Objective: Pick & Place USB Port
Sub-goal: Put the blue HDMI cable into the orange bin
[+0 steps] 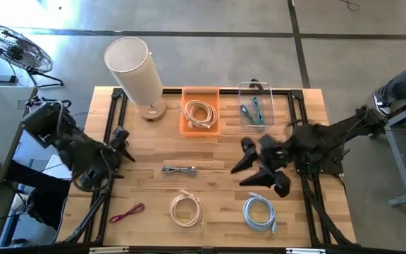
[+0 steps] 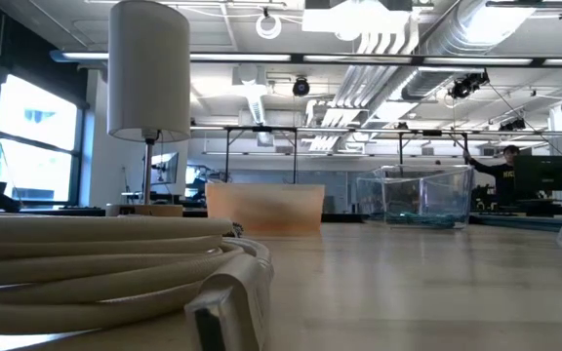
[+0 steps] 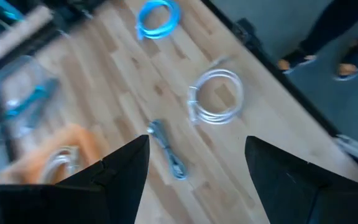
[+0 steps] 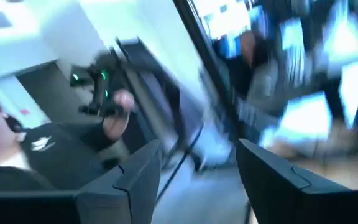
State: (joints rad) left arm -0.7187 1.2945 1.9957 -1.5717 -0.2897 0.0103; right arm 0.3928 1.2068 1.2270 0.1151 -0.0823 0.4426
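Along the table's (image 1: 309,212) far edge, orange bin (image 1: 200,129) holds a cream cable (image 1: 199,113), clear bin (image 1: 255,106) teal cables; my left hand (image 1: 123,144) and right hand (image 1: 249,168) open, empty.

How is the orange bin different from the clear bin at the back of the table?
The orange bin is opaque orange plastic; the clear bin is see-through. The orange bin holds a coiled cream cable; the clear bin holds teal cables. The orange bin sits nearer the lamp; the clear bin is nearer the right arm. Both are open-topped.
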